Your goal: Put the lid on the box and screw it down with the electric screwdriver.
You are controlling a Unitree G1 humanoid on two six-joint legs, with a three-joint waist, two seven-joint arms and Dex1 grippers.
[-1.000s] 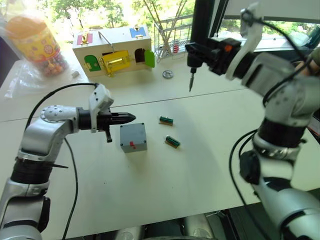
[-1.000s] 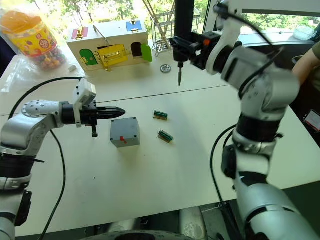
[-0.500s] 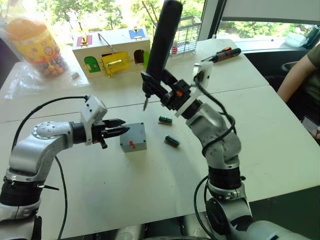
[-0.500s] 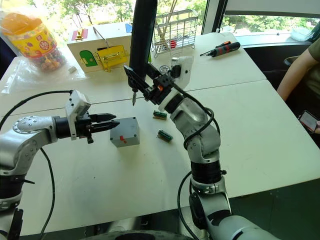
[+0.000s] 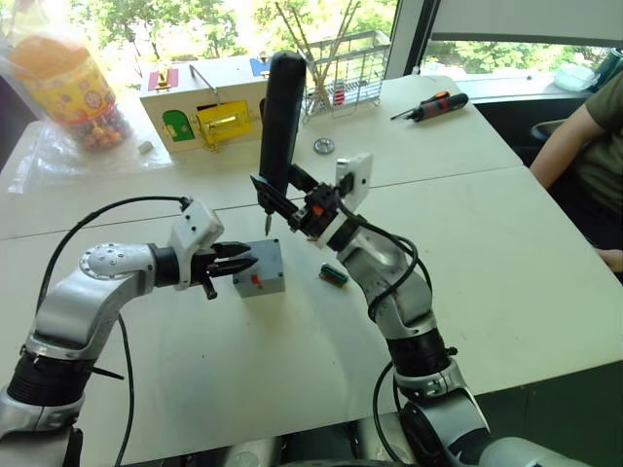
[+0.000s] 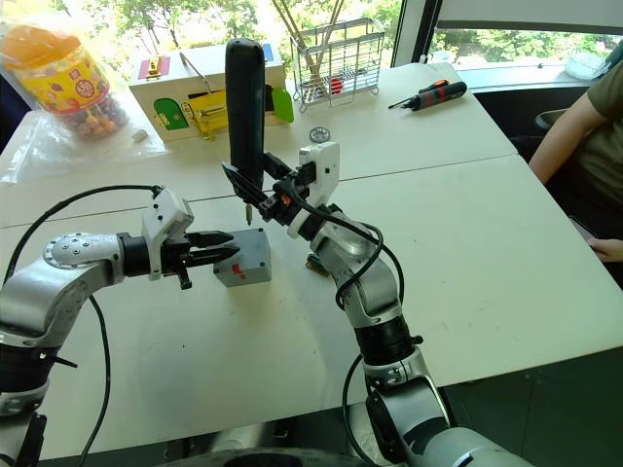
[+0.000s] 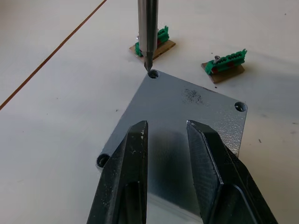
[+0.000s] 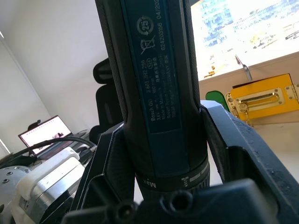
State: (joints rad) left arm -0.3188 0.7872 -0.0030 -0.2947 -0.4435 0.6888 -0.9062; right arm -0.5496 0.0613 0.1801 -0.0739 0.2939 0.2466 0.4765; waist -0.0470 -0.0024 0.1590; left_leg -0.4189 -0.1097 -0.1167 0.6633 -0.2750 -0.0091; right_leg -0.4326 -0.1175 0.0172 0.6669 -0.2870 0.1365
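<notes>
The electric screwdriver [image 6: 245,107] stands upright just ahead of the left gripper [image 7: 166,128], whose fingers are slightly parted, its bit at the lid [image 7: 187,116]'s far corner hole. Two green connectors [image 7: 229,65] lie beyond that. Bare table [image 5: 506,253] opens to either side of the jaws.

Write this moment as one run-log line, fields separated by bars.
lid on box | right gripper holds electric screwdriver, bit at corner hole | left gripper open over lid

1. The lid [image 7: 187,116], flat grey with corner screw holes, sits on the box [image 5: 259,270].
2. The box shows a red side mark.
3. The electric screwdriver [image 6: 244,97] stands upright, bit tip at a corner hole.
</notes>
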